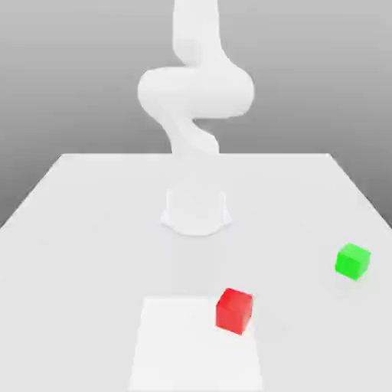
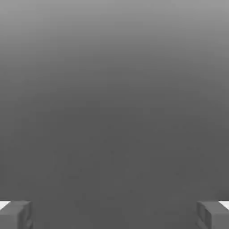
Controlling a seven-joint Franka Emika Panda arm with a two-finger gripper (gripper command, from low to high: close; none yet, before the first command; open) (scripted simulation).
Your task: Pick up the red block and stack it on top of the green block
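Exterior view puts the red block (image 1: 234,310) near the counter's (image 1: 92,230) front edge and the green block (image 1: 352,261) well apart toward its right edge, both untouched, so the gripper (image 2: 114,214) holds its jaws released, ready for the pickup

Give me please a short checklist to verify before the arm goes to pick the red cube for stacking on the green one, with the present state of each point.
1. Small bright red cube free on the white table, nothing on top: ok.
2. Small bright green cube with its top face bare, ready to receive: ok.
3. The two cubes apart, not touching, the green one toward the exterior view's right: ok.
4. Gripper with jaws standing wide, nothing between them: ok.
5. Gripper lined up above the red cube: not ok; no cube lies between the fingertips in the hand view.
6. Red cube squared to the jaws: cannot tell.
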